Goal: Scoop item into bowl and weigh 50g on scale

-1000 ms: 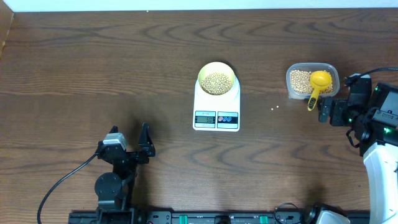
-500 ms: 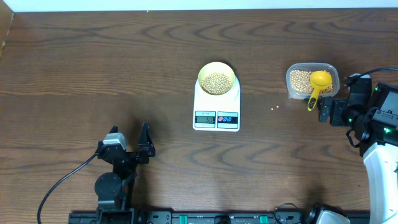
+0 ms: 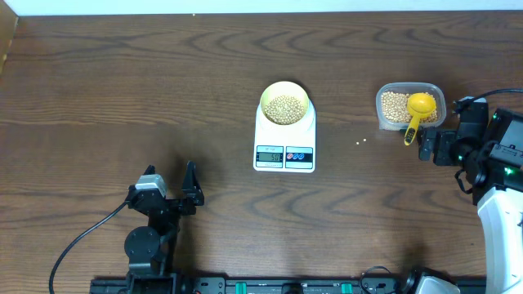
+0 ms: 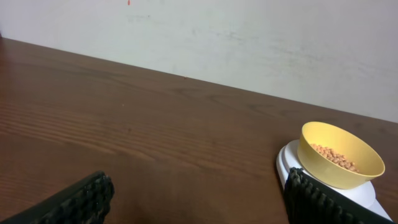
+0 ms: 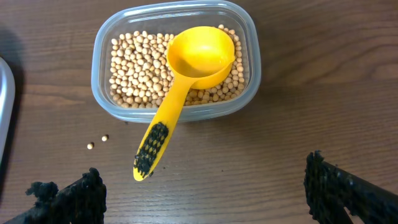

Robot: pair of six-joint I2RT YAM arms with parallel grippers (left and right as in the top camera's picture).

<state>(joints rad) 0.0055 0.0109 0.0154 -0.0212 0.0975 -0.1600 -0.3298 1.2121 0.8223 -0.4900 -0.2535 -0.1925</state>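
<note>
Nothing has changed over the last second: the beans (image 3: 284,108), the tools and both arms sit exactly where they were. We take that stillness to mean the scooping is over and the weighing is at its end, though the figures on the display are too small for us to read.

The beans form a shallow tan heap in the middle of the pale yellow bowl (image 3: 265,96), filling its floor and lying well below the rim. The bowl stands on the white scale (image 3: 284,140), at the 12 o'clock end of its platform, near the table's centre.

At 3 o'clock from the scale, well apart, the clear tub (image 3: 409,85) holds the remaining beans, and the yellow scoop (image 3: 420,104) lies in it, empty, its handle hanging over the tub's 6 o'clock wall. Two stray beans (image 3: 359,142) lie on the wood between scale and tub.

The right gripper (image 5: 202,183) hovers just at 5 o'clock of the tub, fingers spread wide, holding nothing. The left gripper (image 4: 196,196) rests at 8 o'clock from the scale, also wide and empty.
</note>
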